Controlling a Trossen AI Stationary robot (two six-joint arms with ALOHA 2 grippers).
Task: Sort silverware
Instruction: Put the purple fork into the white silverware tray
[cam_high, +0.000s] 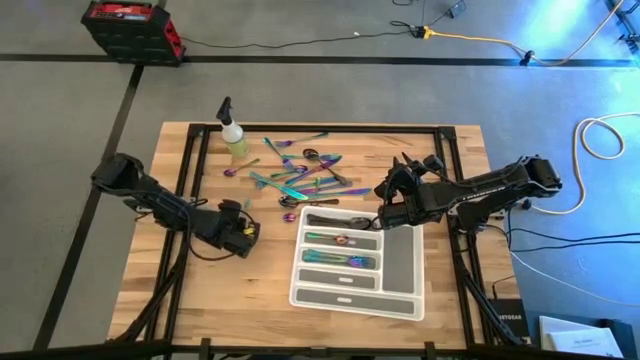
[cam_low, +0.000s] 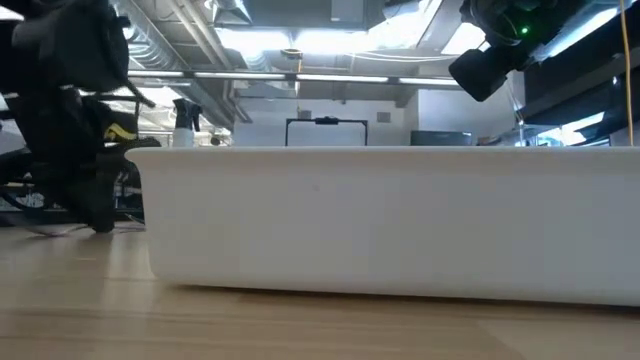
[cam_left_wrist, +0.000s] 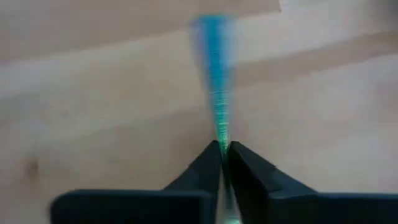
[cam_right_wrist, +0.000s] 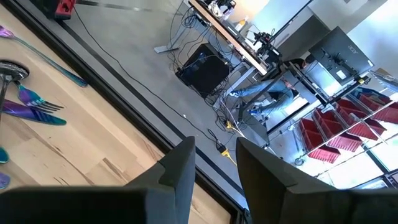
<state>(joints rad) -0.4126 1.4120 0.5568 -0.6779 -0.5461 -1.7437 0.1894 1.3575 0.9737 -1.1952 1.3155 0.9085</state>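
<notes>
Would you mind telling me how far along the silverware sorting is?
Early. A few pieces lie in the tray. The left pincer is shut on one blue-green piece over the table. The right pincer hovers empty by the tray. Most of the pile remains.

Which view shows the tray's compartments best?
The high view: the tray lies open from above, with utensils in three slots. The low view shows only its white side wall. Neither wrist view shows it.

Lab or workshop: concrete floor (cam_high: 330, 85), trailing cables (cam_high: 470, 38), red bins (cam_right_wrist: 336, 134), desks with equipment (cam_right_wrist: 249, 34).
</notes>
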